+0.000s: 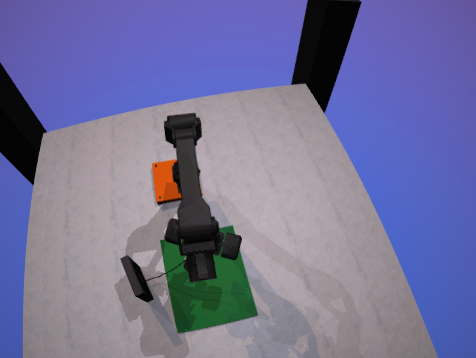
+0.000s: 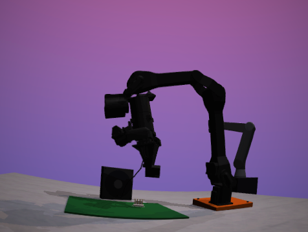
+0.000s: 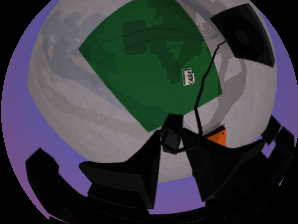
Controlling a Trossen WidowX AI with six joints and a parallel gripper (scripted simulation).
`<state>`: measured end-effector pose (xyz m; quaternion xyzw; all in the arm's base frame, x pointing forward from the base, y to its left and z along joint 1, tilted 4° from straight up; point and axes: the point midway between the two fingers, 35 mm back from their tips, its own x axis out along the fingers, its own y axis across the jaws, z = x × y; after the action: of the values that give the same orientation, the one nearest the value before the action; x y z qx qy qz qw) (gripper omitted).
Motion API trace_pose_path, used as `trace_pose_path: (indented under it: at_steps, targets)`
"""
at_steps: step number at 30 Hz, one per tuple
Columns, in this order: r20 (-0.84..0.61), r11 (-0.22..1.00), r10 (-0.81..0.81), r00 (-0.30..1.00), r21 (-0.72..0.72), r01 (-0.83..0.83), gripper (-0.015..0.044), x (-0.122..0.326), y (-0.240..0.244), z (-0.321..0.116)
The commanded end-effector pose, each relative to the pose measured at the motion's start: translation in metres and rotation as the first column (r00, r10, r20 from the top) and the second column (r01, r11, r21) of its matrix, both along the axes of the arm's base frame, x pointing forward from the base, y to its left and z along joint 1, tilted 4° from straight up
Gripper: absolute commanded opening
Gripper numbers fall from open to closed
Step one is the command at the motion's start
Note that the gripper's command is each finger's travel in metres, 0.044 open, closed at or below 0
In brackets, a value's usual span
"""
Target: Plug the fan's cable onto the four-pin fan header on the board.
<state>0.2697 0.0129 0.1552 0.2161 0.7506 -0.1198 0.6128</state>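
My gripper [image 2: 150, 165] [image 3: 172, 139] is shut on the fan's black plug [image 2: 153, 172] [image 3: 172, 127] and holds it raised above the board's near side, clear of it. The thin black cable [image 1: 162, 274] [image 2: 138, 171] [image 3: 203, 82] runs from the plug to the black fan [image 1: 135, 277] [image 2: 111, 191] [image 3: 255, 47], which stands upright beside the board. The green board [image 1: 240, 300] [image 2: 100, 208] [image 3: 112, 65] lies flat. Its pale four-pin header [image 2: 138, 204] [image 3: 188, 77] has bare pins and stands apart from the plug. In the top view the arm hides the header and plug.
The orange base plate [image 1: 162, 180] [image 2: 239, 204] [image 3: 217, 137] of my arm lies behind the board. A grey jointed arm shape [image 2: 246, 146] stands further back in the exterior view. Dark posts [image 1: 325, 45] rise beyond the table's corners.
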Motion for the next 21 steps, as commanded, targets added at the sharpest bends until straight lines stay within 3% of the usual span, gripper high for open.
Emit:
trace_pose_path:
  at_steps: [1, 21]
  targets:
    - [0.012, 0.997, -0.071, 0.997, -0.022, 0.071, 0.0, 0.009, -0.007, 0.002]
    - [0.084, 0.896, -0.431, 0.899, -0.083, 0.437, 0.0, 0.056, -0.047, 0.002]
